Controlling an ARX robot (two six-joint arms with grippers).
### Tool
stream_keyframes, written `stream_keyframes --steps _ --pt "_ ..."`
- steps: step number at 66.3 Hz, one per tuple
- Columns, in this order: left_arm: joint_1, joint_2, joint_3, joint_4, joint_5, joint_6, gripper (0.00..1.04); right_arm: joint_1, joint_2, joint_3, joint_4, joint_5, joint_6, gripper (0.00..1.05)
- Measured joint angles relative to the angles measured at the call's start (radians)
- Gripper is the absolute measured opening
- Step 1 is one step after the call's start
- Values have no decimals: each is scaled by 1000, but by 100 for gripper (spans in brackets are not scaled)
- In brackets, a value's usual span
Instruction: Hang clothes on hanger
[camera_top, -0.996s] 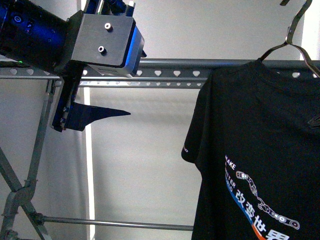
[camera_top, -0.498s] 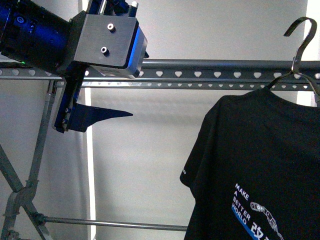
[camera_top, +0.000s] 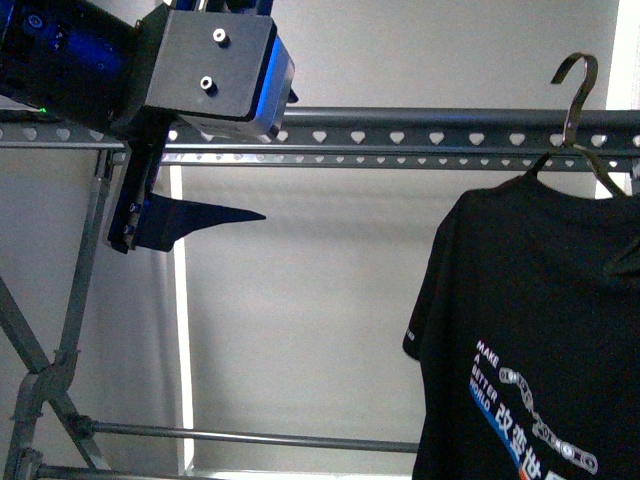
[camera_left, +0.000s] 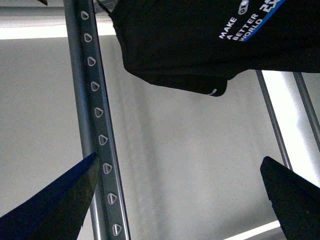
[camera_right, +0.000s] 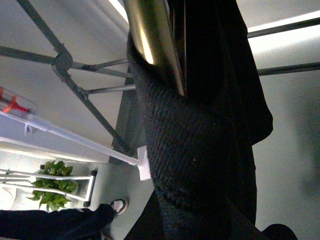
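Note:
The clothes, a black T-shirt (camera_top: 540, 330) with white print, hang at the right on a brass-coloured coat hanger (camera_top: 575, 110). Its hook rises above the hanger's long grey rail (camera_top: 420, 135), which is punched with heart-shaped holes. Whether the hook rests on the rail I cannot tell. My left gripper (camera_top: 240, 216) stands open at the left, just under the rail, far from the T-shirt. In the left wrist view the open left gripper (camera_left: 179, 159) holds nothing, beside the rail (camera_left: 92, 100), with the T-shirt (camera_left: 200, 45) beyond. My right gripper is shut on the coat hanger (camera_right: 152, 45); black cloth (camera_right: 200, 140) hides its fingers.
The rack's crossed legs (camera_top: 60, 330) stand at the left and a thin lower bar (camera_top: 250, 437) runs across. A pale wall lies behind. In the right wrist view a person's shoe (camera_right: 117, 205), a green plant (camera_right: 50, 185) and a white pole (camera_right: 75, 142) show below.
The T-shirt on its coat hanger has come down, so the collar now hangs below the rail, and the hook has shifted left. My left gripper has hardly moved.

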Motion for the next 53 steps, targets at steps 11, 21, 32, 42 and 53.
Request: stream_keyframes --steps 11,21,32,42,53 --pt "0 0 0 0 0 0 98 27 81 150 -69 74 9 7" --pt "0 0 0 0 0 0 98 63 177 270 -113 174 10 7" --pt "0 0 0 0 0 0 98 93 268 379 -141 219 42 7" --pt "0 0 0 0 0 0 98 113 316 460 -154 255 72 7" --pt "0 0 0 0 0 0 98 122 354 512 -166 294 92 7"
